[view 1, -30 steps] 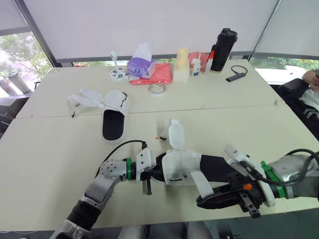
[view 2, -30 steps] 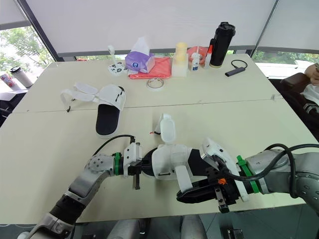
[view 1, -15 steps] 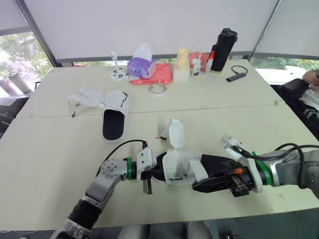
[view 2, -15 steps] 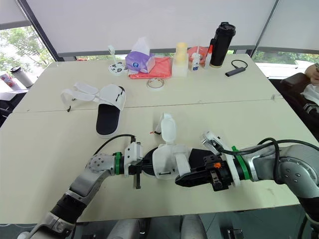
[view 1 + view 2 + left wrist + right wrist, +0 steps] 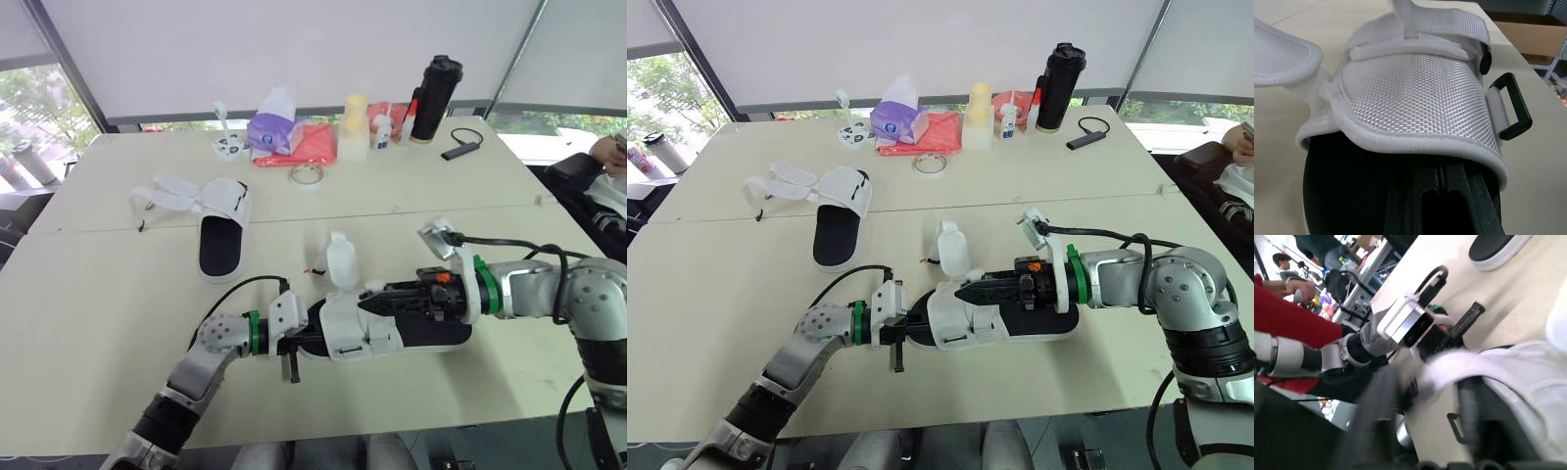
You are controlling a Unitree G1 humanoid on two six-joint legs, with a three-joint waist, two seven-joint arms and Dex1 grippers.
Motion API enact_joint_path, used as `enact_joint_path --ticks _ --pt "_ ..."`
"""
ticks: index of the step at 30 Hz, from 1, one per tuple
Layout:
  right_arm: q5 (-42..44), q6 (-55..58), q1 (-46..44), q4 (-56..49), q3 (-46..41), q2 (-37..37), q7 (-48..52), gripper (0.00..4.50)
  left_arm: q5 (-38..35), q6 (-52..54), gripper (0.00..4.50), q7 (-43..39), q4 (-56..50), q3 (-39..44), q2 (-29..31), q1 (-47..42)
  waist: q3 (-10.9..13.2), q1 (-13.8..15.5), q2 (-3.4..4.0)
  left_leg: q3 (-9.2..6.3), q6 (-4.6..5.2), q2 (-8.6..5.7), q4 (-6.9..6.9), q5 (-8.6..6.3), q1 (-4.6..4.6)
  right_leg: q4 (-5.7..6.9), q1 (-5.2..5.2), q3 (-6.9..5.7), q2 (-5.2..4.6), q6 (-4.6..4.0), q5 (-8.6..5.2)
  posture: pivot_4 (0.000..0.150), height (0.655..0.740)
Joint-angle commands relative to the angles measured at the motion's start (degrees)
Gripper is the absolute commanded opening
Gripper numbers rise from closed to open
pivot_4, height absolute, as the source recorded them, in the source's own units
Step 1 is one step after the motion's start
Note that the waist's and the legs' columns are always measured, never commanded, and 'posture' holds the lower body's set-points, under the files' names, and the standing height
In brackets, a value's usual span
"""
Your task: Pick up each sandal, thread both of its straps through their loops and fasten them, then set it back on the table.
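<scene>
The near sandal (image 5: 358,328), with a white woven upper and a black sole, lies on the front table. One strap flap (image 5: 338,262) stands up behind it. My left gripper (image 5: 297,340) is shut at the toe end, its fingers (image 5: 1449,196) pushed in under the upper (image 5: 1410,93) beside a black loop (image 5: 1511,110). My right gripper (image 5: 370,303) reaches over the footbed toward the upper, its fingers (image 5: 1374,421) spread apart with nothing clamped. The second sandal (image 5: 220,230) lies at the back left with its straps (image 5: 162,191) open.
Along the far table stand a purple tissue pack (image 5: 274,127), a red cloth (image 5: 309,147), a tape roll (image 5: 307,175), a pale container (image 5: 355,127), a black bottle (image 5: 438,98) and a black cable (image 5: 462,150). A person's hand (image 5: 612,152) shows at the right edge.
My right gripper moved level and came over the sandal's footbed. The strap it pulled now lies across the upper, and its fingers have opened. The left gripper stayed put.
</scene>
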Motion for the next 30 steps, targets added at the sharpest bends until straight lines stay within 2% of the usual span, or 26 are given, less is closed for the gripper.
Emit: enact_joint_path --ticks 1,2,9,17,30 --pt "2.2 0.72 -1.2 0.72 -2.94 1.51 -2.3 4.02 0.7 0.54 0.0 -0.01 -0.28 -0.04 0.68 0.75 0.0 0.0 0.0 0.0 0.0 0.0 0.0 0.0 0.0 0.0 0.0 0.0 0.0 0.0 0.0 0.15 0.74" --pt "2.04 0.73 -1.3 1.15 -3.26 2.12 -3.29 4.47 0.73 0.54 0.0 0.04 -0.2 -0.04 0.62 0.65 0.0 0.0 0.0 0.0 0.0 0.0 0.0 0.0 0.0 0.0 0.0 0.0 0.0 0.0 0.0 0.15 0.74" --pt "0.37 -0.25 -3.78 6.04 -6.17 7.06 -11.11 4.47 0.85 0.39 0.0 0.26 0.02 -0.16 0.38 0.47 0.0 -0.04 0.0 0.01 0.0 0.0 0.01 0.0 0.02 0.05 0.0 0.01 0.01 0.01 0.01 0.15 0.74" --pt "-1.04 0.54 -5.15 6.58 -7.06 7.39 -11.46 4.47 0.94 0.16 0.0 0.49 0.47 -0.35 0.02 0.08 -0.01 -0.06 0.01 0.05 0.01 -0.01 0.02 0.01 0.03 0.09 0.0 0.0 0.02 0.04 0.02 0.15 0.74" --pt "-16.83 -1.08 -3.44 10.22 0.75 8.62 -7.84 4.47 1.05 -0.05 0.0 0.68 0.43 -0.36 -0.09 0.08 -0.01 -0.05 0.02 0.19 0.01 -0.01 0.04 0.01 0.06 0.13 0.02 0.01 0.03 0.05 0.03 0.15 0.74"
